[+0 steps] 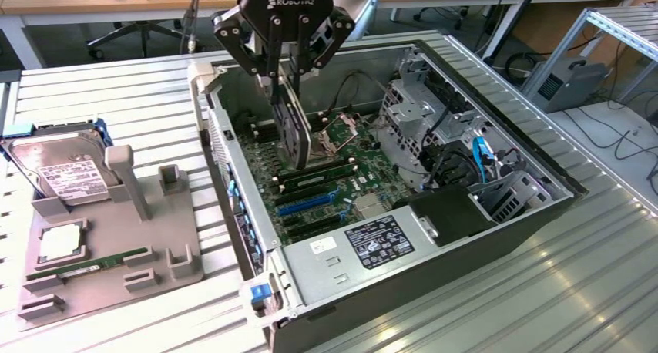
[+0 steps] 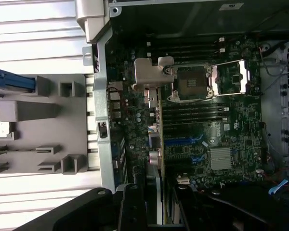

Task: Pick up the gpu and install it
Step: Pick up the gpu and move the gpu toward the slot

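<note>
A lab: ribbed metal workbench point(image 1: 575, 291), wooden desks point(image 1: 62, 0), office chair point(image 1: 134, 35), aluminium framing point(image 1: 606, 21).

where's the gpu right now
In the exterior view the gpu hangs on edge in the claw, inside the open computer case, over the motherboard, near the case wall on the exterior view's left.

Gripper point(image 1: 286, 75) downward, in firm grip.

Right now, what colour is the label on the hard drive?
The label is white, best in exterior view.
</note>
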`<state>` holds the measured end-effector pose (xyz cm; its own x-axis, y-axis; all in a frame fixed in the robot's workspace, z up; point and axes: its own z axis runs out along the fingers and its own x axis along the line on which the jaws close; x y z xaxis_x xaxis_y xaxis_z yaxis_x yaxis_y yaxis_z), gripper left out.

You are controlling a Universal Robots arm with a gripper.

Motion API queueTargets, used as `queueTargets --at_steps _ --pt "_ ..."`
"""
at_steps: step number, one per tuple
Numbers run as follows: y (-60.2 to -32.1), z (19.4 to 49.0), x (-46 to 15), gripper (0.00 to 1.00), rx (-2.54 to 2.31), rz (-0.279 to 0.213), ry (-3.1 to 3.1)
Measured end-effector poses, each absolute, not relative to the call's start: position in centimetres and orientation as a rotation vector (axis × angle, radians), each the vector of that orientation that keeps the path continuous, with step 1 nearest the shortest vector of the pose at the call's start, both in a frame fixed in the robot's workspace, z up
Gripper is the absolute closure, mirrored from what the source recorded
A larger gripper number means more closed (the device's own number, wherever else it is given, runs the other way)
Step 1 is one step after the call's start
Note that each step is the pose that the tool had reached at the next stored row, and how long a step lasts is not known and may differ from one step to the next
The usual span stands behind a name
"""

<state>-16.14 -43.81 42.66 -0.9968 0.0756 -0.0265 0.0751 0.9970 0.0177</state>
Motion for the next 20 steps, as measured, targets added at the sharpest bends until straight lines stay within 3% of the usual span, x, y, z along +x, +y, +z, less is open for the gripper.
queueTargets --at_steps 20 --pt "-44.5 41.1 -13.8 0.73 0.117 0.026 3.112"
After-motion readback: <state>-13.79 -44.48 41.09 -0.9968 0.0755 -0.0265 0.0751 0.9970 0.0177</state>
